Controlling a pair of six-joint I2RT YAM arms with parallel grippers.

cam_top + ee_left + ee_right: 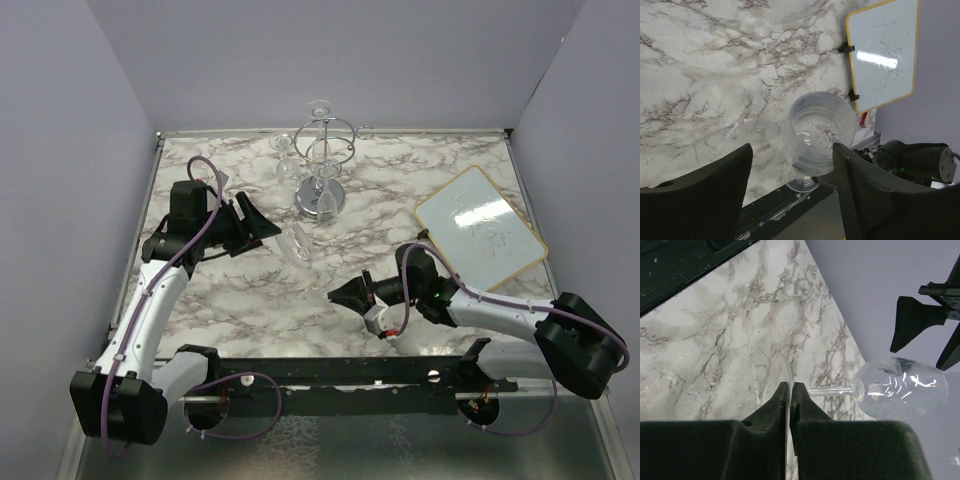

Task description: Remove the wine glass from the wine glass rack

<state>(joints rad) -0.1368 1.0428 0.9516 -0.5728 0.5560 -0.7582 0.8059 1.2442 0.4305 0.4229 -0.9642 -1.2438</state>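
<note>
At the near side of the marble bench [250, 300], the right claw [790, 386] is pressed together on the thin foot of the wine glass [900, 387]. It pinches the foot edge-on, so the glass is held sideways, off the rack, with its bowl pointing far-left. The left claw [792, 150] stands spread just in front of that bowl; whether it touches cannot be told. A whiteboard [480, 225] lies to the right. The wine glass rack [322, 165] stands at the far middle.

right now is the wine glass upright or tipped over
Tipped on its side: the wine glass lies sideways, foot pinched in the right gripper, mouth facing the open left gripper.
</note>
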